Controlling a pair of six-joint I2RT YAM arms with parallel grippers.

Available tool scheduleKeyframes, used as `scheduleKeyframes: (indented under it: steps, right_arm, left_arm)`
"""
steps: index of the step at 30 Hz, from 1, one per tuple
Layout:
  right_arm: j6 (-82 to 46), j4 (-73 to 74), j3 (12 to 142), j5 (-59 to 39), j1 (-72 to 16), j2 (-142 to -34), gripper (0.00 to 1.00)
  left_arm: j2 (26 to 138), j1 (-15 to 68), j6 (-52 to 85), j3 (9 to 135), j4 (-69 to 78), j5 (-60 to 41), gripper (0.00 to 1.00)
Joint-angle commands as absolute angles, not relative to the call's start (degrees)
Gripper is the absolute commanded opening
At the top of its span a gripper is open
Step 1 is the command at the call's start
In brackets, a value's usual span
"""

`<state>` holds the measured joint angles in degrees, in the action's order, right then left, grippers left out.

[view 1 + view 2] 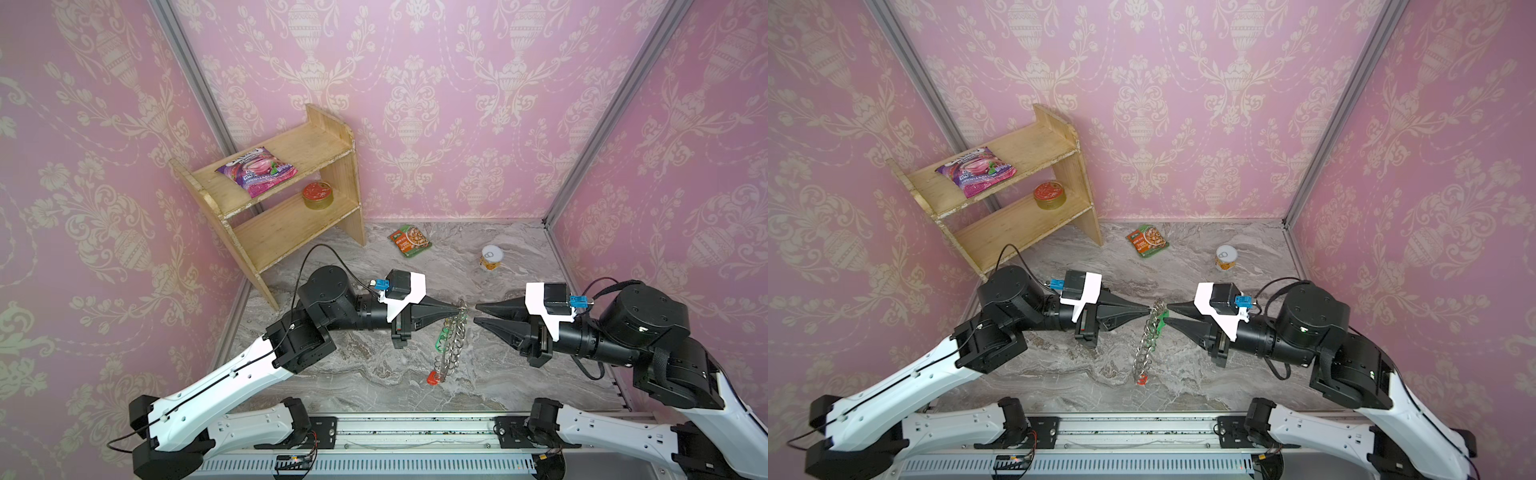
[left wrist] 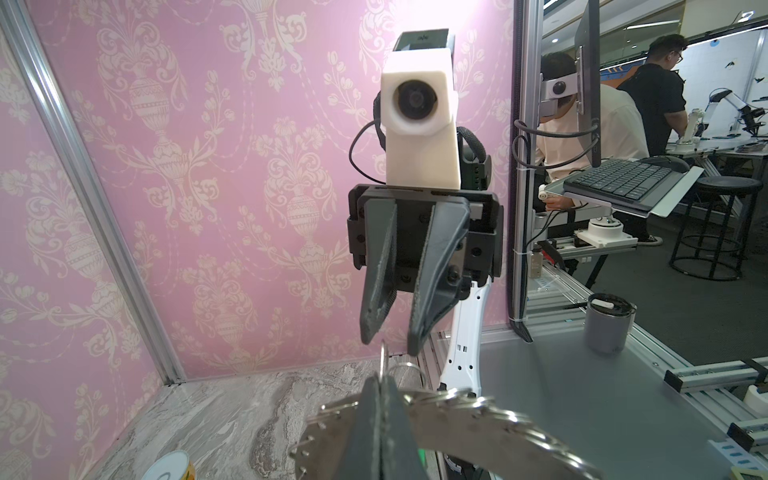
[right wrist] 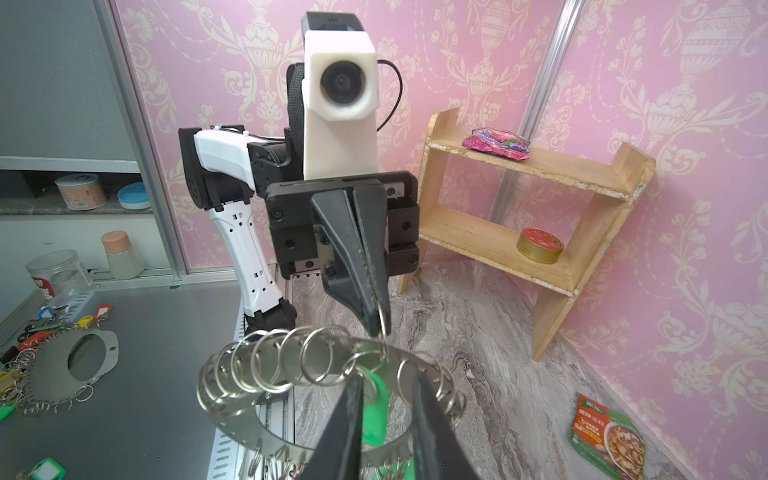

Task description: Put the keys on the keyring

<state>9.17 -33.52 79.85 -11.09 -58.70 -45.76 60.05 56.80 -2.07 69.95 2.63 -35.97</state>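
Metal keyring [image 1: 451, 338] hangs pinched in left hand [image 1: 457, 308], right hand [image 1: 476, 313] just beside.

Not much legible from my cameras, tbh. The green-orange packet [image 3: 607, 440] has white Chinese characters on its orange panel, too small for me to read. The purple packet [image 1: 257, 169] has big white lettering, but it's blurred.

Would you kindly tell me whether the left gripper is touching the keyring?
Touching. In the right wrist view the left gripper is shut and pinches one wire loop on the rim of the keyring.
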Motion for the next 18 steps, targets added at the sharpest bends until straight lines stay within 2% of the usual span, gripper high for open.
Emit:
scheduleKeyframes:
  steps: [1,18]
  right_arm:
    - [8.22,-31.83,79.71,-11.31,-58.93,-46.49,0.21]
    - [8.92,-32.29,81.42,-12.57,-58.9,-48.68,0.11]
  left_arm:
    - [58.71,56.69,-1.27,69.6,5.8,-37.88,0.0]
    - [58.32,56.69,-1.49,68.99,5.45,-38.32,0.0]
